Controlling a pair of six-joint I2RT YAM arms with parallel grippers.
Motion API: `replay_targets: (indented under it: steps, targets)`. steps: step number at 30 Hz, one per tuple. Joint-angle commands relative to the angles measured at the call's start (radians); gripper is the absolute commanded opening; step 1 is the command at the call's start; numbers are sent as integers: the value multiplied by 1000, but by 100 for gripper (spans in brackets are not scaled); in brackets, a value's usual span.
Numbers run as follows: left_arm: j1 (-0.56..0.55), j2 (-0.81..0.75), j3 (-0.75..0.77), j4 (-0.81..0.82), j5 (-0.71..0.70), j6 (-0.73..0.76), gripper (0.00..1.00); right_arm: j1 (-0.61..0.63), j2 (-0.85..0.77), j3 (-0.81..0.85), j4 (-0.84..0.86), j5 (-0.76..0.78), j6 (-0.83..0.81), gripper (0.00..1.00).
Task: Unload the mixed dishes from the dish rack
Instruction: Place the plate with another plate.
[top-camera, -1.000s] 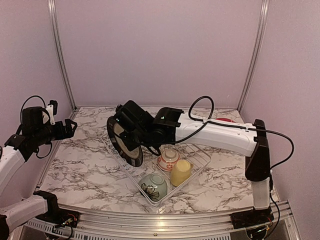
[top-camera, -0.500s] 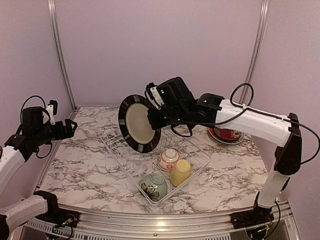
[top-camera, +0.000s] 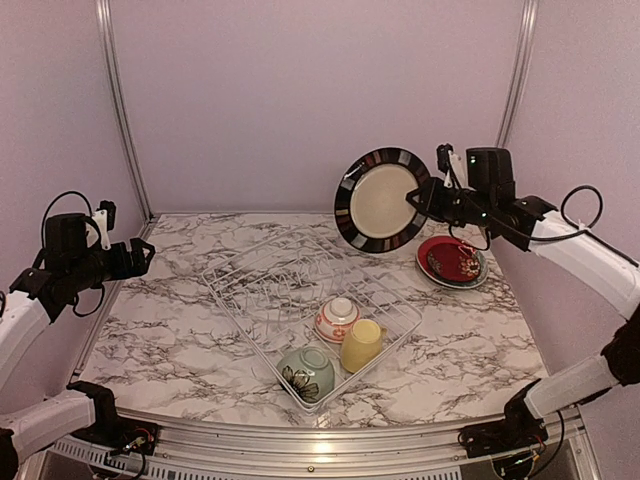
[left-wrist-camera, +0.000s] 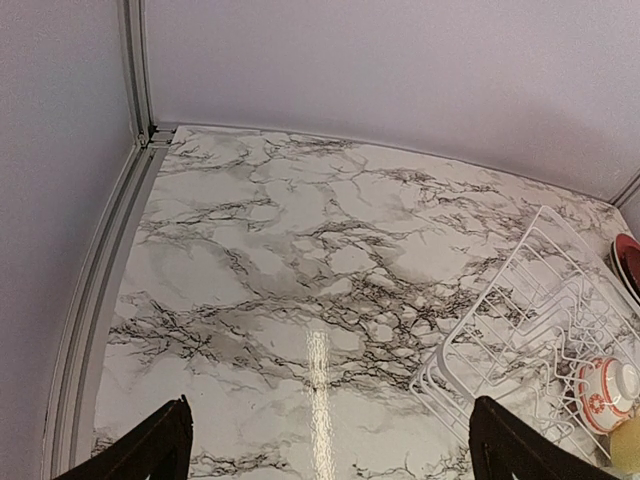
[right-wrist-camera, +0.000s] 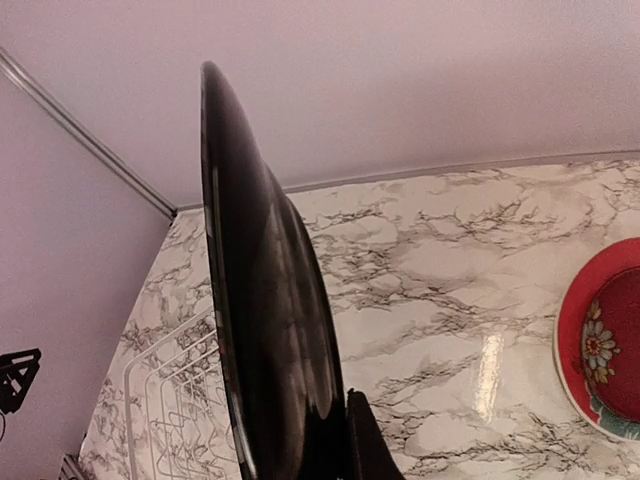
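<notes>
one black-rimmed plate (top-camera: 385, 200) pinched by the right gripper (top-camera: 425, 198), upper right; next probably stack it on the red-and-teal plate (top-camera: 452, 262); left gripper (top-camera: 135, 255) wide.

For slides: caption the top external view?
Right jaws hold black-rimmed plate on edge, aloft near the red plate; red-patterned bowl, green flowered bowl, yellow cup in dish rack.

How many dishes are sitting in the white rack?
3. A green flowered ceramic bowl at the near corner of the white wire dish rack, a yellow cup to its right, and a small red-patterned white bowl just behind them. None looks hidden.
</notes>
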Motion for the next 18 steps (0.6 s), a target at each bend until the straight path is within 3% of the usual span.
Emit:
replay_targets:
  steps: [1,10,18]
  targets:
    - [1,-1,7,-13,-3,11,99,-165,-157,-69,185,-48,96,0]
    - [1,-9,6,-11,-5,11,99,-555,-258,-252,264,-180,176,0]
    - [1,-11,5,-10,1,10,99,-680,-148,-310,398,-244,223,0]
